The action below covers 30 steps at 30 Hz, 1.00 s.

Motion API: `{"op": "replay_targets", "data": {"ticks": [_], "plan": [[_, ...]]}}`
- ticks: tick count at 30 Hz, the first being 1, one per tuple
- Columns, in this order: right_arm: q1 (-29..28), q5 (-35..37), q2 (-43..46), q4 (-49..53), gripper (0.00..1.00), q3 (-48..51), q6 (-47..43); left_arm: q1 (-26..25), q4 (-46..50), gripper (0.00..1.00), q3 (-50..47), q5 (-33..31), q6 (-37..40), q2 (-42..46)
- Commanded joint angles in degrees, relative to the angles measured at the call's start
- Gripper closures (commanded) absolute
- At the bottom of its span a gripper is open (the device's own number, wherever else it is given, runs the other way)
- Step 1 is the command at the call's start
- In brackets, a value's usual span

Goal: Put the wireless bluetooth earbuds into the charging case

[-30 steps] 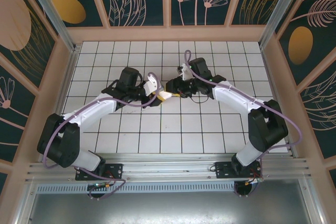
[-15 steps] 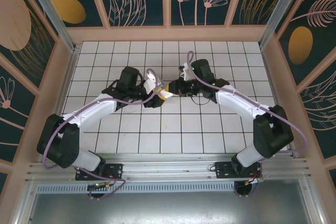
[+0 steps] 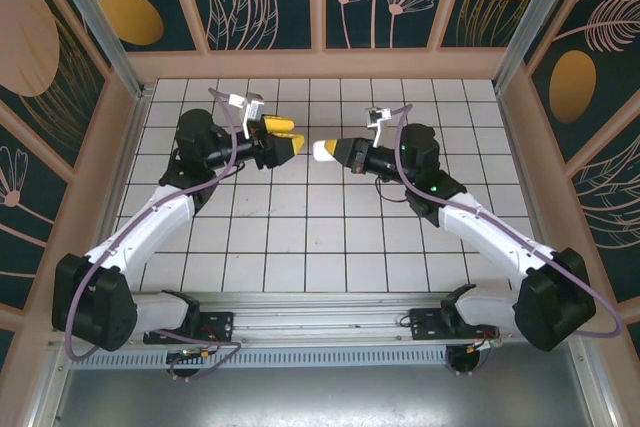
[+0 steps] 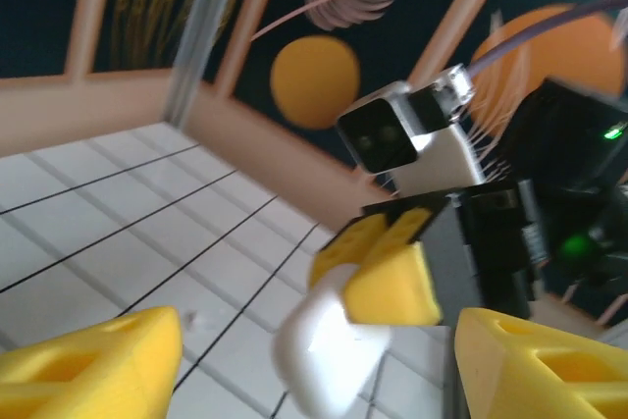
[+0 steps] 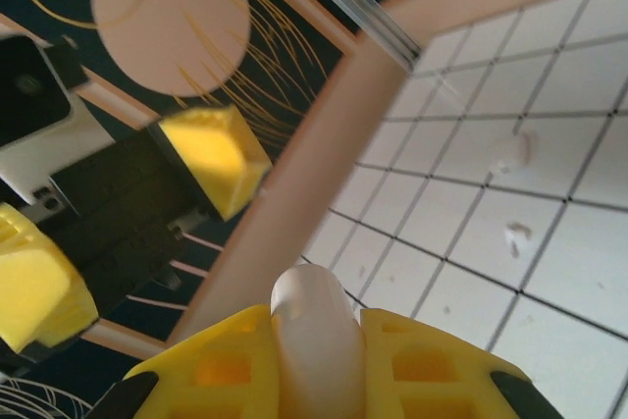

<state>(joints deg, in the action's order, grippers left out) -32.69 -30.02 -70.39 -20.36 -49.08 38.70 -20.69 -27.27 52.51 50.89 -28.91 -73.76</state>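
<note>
Top external view: the right pincer [image 3: 336,153] is clamped on the white case [image 3: 320,151] above the desk [image 3: 300,237]. The left pincer [image 3: 290,135] faces it, fingers apart and empty. The earbuds [image 5: 510,152] lie on the desk, well apart. Pinched so narrowly, the case could twist or drop if nudged.

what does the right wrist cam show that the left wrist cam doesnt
Right wrist: two small white bits, likely earbuds, lying on the tiles, plus the left arm's camera. Left wrist: the right arm's camera and a green light beside it. Both: the left tool open, and the right tool shut on the white case, over the same tiles.
</note>
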Motion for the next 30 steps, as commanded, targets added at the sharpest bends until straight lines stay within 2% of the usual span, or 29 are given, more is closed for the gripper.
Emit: {"op": "replay_targets", "data": {"ticks": [1,4,14,22,30], "plan": [[0.0,-0.4,1.3,-12.8,0.95,0.6,2.3,-0.1,-18.1,0.29,-2.7,5.0,-16.6,0.6],[-0.2,-1.5,1.1,-15.1,0.94,0.0,2.9,-0.1,-16.2,0.29,-2.3,5.0,-15.0,1.0],[-1.9,-3.1,1.1,-16.5,0.94,-2.3,1.1,-1.9,-17.1,0.33,-0.3,6.7,-18.1,-2.3],[-2.3,-1.5,1.6,-16.3,0.94,-2.7,0.0,-3.9,-15.9,0.40,1.3,7.3,-18.1,-3.7],[-2.6,-1.5,1.5,-15.5,0.94,-3.7,-0.7,-4.4,-15.8,0.52,1.3,6.9,-18.0,-3.7]]}}
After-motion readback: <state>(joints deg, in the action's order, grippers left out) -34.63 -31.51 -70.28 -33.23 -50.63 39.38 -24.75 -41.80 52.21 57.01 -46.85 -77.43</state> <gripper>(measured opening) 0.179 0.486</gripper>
